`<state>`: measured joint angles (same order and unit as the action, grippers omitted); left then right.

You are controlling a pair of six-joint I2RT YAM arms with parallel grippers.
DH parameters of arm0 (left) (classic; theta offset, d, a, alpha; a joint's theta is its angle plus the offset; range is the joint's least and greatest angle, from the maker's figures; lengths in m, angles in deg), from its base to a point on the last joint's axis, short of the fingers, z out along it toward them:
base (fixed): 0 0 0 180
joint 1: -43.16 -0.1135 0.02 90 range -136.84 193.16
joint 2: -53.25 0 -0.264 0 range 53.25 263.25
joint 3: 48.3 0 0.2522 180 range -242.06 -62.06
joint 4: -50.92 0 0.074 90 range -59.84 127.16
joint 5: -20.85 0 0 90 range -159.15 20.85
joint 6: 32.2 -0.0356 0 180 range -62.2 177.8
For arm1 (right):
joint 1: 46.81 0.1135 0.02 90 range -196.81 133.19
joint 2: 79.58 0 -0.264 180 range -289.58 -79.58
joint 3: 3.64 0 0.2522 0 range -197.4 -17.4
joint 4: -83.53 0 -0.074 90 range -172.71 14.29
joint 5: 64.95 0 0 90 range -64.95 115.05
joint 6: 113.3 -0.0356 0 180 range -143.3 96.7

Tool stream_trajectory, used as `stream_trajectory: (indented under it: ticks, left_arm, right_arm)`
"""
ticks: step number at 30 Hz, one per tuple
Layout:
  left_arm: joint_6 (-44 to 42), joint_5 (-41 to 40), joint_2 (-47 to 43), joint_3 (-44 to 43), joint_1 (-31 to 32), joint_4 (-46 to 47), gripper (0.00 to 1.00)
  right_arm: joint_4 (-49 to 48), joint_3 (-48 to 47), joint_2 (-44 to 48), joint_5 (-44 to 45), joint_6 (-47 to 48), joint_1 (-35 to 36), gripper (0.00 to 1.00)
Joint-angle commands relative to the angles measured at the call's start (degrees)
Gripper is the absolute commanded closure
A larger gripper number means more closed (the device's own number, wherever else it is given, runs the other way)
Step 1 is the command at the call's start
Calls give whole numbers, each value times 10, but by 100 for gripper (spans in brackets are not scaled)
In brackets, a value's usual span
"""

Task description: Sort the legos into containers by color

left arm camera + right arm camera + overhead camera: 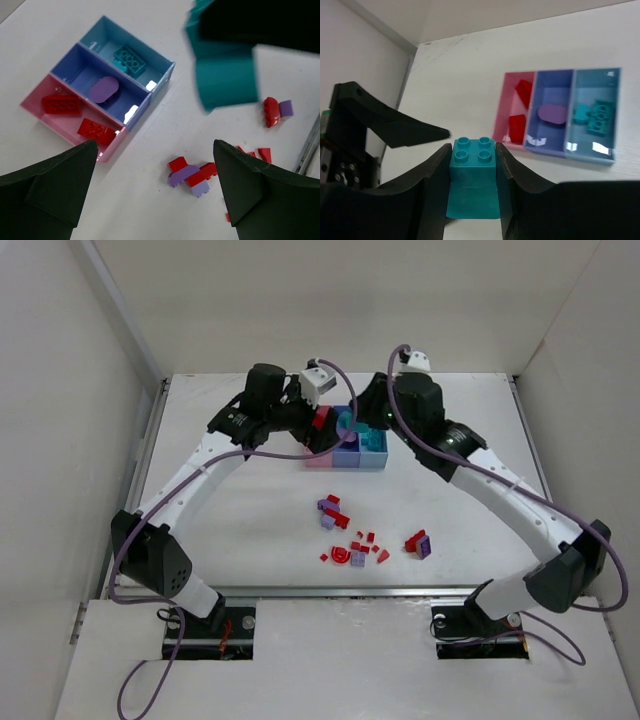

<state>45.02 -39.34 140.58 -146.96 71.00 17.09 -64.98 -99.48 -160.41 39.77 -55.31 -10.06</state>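
My right gripper (pixel 472 150) is shut on a teal lego brick (pixel 472 172), studs up, held above the back edge of the containers (pixel 555 112); the same brick (pixel 225 75) shows in the left wrist view. The three joined bins hold legos: two red pieces (pixel 75 115) in the pink bin, a lilac oval (pixel 104 89) in the purple-blue one, a teal brick (pixel 129 59) in the light blue one. My left gripper (pixel 154 150) hangs wide open with nothing in it, over a red and lilac cluster (pixel 192 175). From above, both grippers (pixel 318 425) (pixel 347 424) meet over the containers (pixel 345 462).
Loose red and lilac legos lie on the table in front of the bins: one cluster (pixel 333 512), a scatter of small red pieces (pixel 355 550), and a red and lilac pair (pixel 418 542). White walls close in the table on the left, the back and the right.
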Motion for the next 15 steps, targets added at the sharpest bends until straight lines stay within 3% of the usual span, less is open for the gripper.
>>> stream_trajectory:
  ticks: [1,10,14,15]
  left_arm:
    - [6,54,3,-32,13,33,0]
    - [52,125,14,-54,13,40,0]
    - [63,105,20,-48,19,47,0]
    - [63,89,21,-43,19,47,4]
  right_arm:
    - [-26,-45,-48,38,-38,30,100]
    - [-46,-50,-55,56,-38,46,100]
    - [-51,-50,-55,56,-38,53,100]
    - [-51,-50,-49,56,-38,53,100]
